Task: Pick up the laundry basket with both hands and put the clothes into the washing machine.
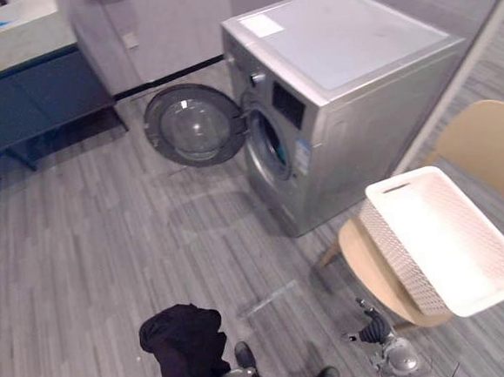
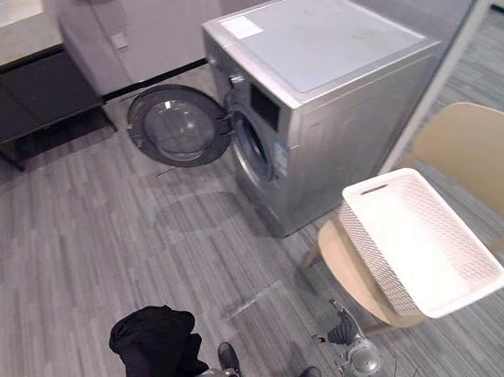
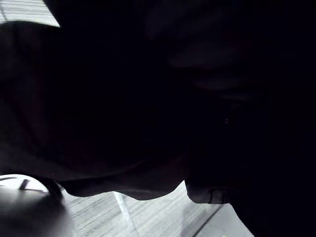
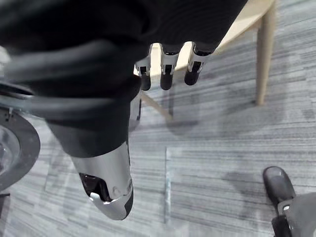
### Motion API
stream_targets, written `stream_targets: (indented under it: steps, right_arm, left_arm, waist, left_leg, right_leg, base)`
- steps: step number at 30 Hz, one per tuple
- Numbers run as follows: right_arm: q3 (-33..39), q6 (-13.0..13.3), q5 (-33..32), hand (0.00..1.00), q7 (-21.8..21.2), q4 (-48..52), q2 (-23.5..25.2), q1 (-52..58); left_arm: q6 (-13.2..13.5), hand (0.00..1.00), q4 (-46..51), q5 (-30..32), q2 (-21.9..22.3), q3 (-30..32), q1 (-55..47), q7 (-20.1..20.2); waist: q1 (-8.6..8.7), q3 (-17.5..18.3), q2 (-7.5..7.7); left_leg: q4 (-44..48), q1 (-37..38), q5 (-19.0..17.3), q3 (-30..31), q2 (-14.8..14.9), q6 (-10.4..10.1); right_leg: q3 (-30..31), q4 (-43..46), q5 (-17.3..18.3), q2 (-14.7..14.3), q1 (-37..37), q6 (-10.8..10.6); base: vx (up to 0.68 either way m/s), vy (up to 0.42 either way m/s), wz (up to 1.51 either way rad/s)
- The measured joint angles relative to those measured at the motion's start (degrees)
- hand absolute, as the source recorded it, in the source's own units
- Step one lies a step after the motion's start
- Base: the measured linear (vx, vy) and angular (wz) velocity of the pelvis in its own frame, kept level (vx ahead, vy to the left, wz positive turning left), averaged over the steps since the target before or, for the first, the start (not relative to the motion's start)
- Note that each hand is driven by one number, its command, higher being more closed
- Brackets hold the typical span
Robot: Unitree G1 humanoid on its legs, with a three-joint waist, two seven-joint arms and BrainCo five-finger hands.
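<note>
A black bundle of clothes (image 1: 186, 346) hangs low at my left, draped over my left hand, and the same dark cloth (image 3: 148, 98) covers the left wrist view. The silver washing machine (image 1: 348, 76) stands ahead. Its round door (image 1: 195, 125) is swung wide to the left and the drum opening (image 1: 271, 148) is dark. The white laundry basket (image 1: 444, 239) rests empty and tilted on a tan chair (image 1: 484, 144) at the right. My right hand (image 1: 373, 323) hangs low below the basket with straight fingers (image 4: 168, 74), holding nothing.
A dark blue table with a pale top (image 1: 14, 50) stands at the back left against the wall. Grey plank floor stretches between me and the machine. A wooden chair leg (image 4: 264, 54) stands near my right hand.
</note>
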State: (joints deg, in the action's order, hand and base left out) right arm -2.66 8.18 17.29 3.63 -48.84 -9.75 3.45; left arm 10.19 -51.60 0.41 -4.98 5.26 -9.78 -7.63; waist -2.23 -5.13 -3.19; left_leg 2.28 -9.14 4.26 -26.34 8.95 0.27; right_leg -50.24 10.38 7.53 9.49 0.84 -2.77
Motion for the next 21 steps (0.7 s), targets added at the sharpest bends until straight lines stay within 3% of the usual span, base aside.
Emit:
stream_targets:
  steps: [2, 4, 5, 6, 7, 8, 9, 10, 11, 13, 15, 16, 18, 19, 20, 21]
  right_arm:
    - [-0.1, -0.1, 0.2, 0.0, 0.0, -0.4, 1.3, -0.9]
    - [-0.5, -0.5, 0.7, 0.0, 0.0, -0.4, 2.7, -2.0]
    - [-0.8, -0.7, 1.1, 0.0, 0.0, -0.4, 2.8, -2.0]
    - [-0.9, -0.9, 1.5, 0.0, 0.0, -0.3, 2.6, -1.9]
    - [-1.7, -1.4, 1.5, 0.0, 0.0, -0.3, 2.4, -1.7]
    - [-2.0, -1.9, 1.5, 0.0, 0.0, 0.0, 2.4, -1.7]
    - [-2.7, -2.0, 1.4, 0.0, -0.1, 0.5, 2.6, -1.7]
    - [-4.1, -1.9, 1.4, 0.0, -0.1, 1.4, 2.8, -1.6]
    - [-4.4, -1.8, 1.4, 0.0, -0.2, 2.6, 2.8, -1.7]
    - [-4.5, -1.7, 1.3, 0.0, 0.0, 4.3, 2.5, -2.2]
    - [-4.5, -1.7, 1.3, 0.0, 0.0, 4.9, 2.4, -2.5]
    - [-4.5, -1.7, 1.3, 0.0, 0.0, 5.0, 2.4, -2.4]
    - [-4.5, -1.7, 1.3, 0.0, 0.0, 5.4, 2.5, -1.9]
    - [-4.5, -1.7, 1.3, 0.0, -0.1, 5.4, 2.4, -1.3]
    - [-4.5, -1.7, 1.2, 0.0, -0.1, 5.4, 2.4, -1.1]
    - [-4.5, -1.8, 1.2, 0.0, -0.2, 6.0, 2.4, -1.4]
  left_arm:
    - [-0.1, 1.0, -0.9, 0.0, -0.1, 0.1, -0.2, 0.0]
    - [-0.1, 1.0, -0.9, -0.4, -0.7, 1.3, -0.5, 0.1]
    - [-0.2, 1.0, -0.9, -0.4, -0.9, 1.4, -0.4, 0.1]
    - [-0.3, 1.0, -0.9, -0.3, -0.9, 1.3, -0.3, 0.1]
    - [-0.3, 1.0, -0.7, -0.3, -1.0, 1.1, -0.3, 0.1]
    - [-0.3, 1.0, -0.7, -0.3, -1.1, 1.1, -0.3, 0.1]
    - [-0.3, 1.0, -0.6, -0.2, -1.3, 1.0, -0.2, 0.0]
    - [-0.3, 1.0, -0.5, -0.2, -2.0, 0.1, 0.3, -0.1]
    - [-0.3, 1.0, -0.4, -0.2, -2.1, -0.2, 1.0, -0.1]
    - [-0.3, 1.0, -0.4, -0.3, -2.5, -0.3, 2.4, -0.1]
    - [-0.3, 1.0, -0.5, -0.3, -2.2, -1.1, 3.3, -0.1]
    - [-0.3, 1.0, -0.5, -0.3, -1.9, -1.4, 4.0, -0.1]
    - [-0.3, 1.0, -0.6, -0.1, -2.1, -2.7, 4.2, 0.0]
    - [-0.2, 1.0, -0.6, 0.0, -1.9, -3.2, 4.1, 0.0]
    - [0.0, 1.0, -0.7, 0.1, -1.8, -3.3, 4.0, 0.0]
    - [0.5, 1.0, -0.6, 0.2, -1.5, -3.1, 4.4, 0.1]
  waist:
    - [-0.18, -0.7, 1.0]
    - [-0.26, -1.8, 2.97]
    - [-0.18, -2.1, 3.47]
    - [0.08, -2.2, 3.73]
    - [0.36, -2.7, 4.27]
    - [1.23, -3.1, 3.75]
    - [1.57, -3.5, 3.81]
    - [2.24, -4.2, 3.64]
    - [2.28, -4.7, 4.25]
    - [2.45, -5.6, 4.82]
    - [3.07, -6.2, 4.65]
    - [3.46, -6.4, 4.42]
    - [3.65, -6.6, 4.81]
    - [4.58, -6.2, 4.38]
    - [4.64, -5.8, 4.46]
    - [4.35, -6.1, 2.87]
  left_leg:
    - [0.6, 0.4, -0.8, 1.2, -1.0, -0.3]
    - [3.3, 1.8, -5.3, 1.9, -3.5, 0.3]
    - [4.1, 2.0, -6.5, 2.4, -4.4, 0.4]
    - [5.3, 2.4, -7.9, 3.2, -5.6, 0.7]
    - [7.3, 2.9, -10.0, 4.9, -7.0, 1.5]
    - [8.7, 3.8, -11.6, 6.7, -7.6, 2.3]
    - [9.2, 4.4, -12.5, 8.0, -7.7, 2.4]
    - [10.0, 4.8, -13.7, 10.7, -7.6, 2.9]
    - [10.1, 5.4, -14.2, 12.3, -7.6, 3.0]
    - [10.0, 6.4, -15.1, 15.0, -7.6, 2.8]
    - [10.1, 7.9, -16.4, 17.0, -7.1, 2.0]
    - [10.2, 9.5, -17.1, 18.6, -6.8, 0.4]
    - [10.3, 11.7, -19.0, 20.1, -7.0, -1.9]
    - [10.4, 13.4, -20.7, 22.1, -6.3, -3.3]
    - [10.6, 13.9, -21.1, 22.9, -5.7, -3.9]
    - [21.7, 8.8, -20.6, 23.5, -2.4, -6.1]
  right_leg:
    - [-0.5, 1.3, 0.6, 1.6, -0.8, -1.0]
    - [-0.2, 10.2, 4.5, 8.0, -1.3, -3.3]
    - [0.5, 13.5, 5.2, 10.0, -1.3, -3.4]
    - [3.1, 18.9, 5.5, 13.0, -0.3, -2.6]
    - [10.8, 27.4, 3.9, 16.2, 2.5, 1.6]
    - [19.5, 34.0, 1.0, 16.4, 5.8, 5.2]
    - [24.6, 36.7, 0.9, 15.5, 7.4, 4.5]
    - [31.6, 38.5, 4.8, 11.1, 10.3, 1.0]
    - [33.5, 37.5, 7.3, 8.6, 12.4, 0.9]
    - [33.6, 31.0, 8.2, 4.9, 16.0, 0.4]
    - [34.1, 22.4, 7.0, 2.1, 18.9, -1.1]
    - [35.2, 13.4, 3.3, 0.5, 20.1, -1.6]
    - [37.4, 6.0, -3.3, -0.7, 20.7, -0.9]
    - [38.2, 8.0, -8.0, -1.1, 20.3, 1.3]
    - [38.0, 9.2, -8.8, -1.5, 20.4, 2.4]
    - [36.1, 11.2, -5.0, -3.3, 20.1, 4.0]
  base:
    - [0.09, 0.062, 0.26]
    - [0.12, 0.123, 0.32]
    - [0.1, 0.097, 0.42]
    - [0.15, 0.157, 0.59]
    - [0.2, 0.189, 0.78]
    - [0.27, 0.21, 0.78]
    - [0.29, 0.146, 0.91]
    - [0.25, 0.077, 0.91]
    - [0.25, 0.028, 0.89]
    - [0.29, -0.011, 0.78]
    - [0.32, -0.064, 0.73]
    - [0.4, -0.116, 0.71]
    - [0.44, -0.166, 0.74]
    - [0.41, -0.198, 0.67]
    - [0.68, -0.326, 0.75]
    - [0.69, -0.364, 0.37]
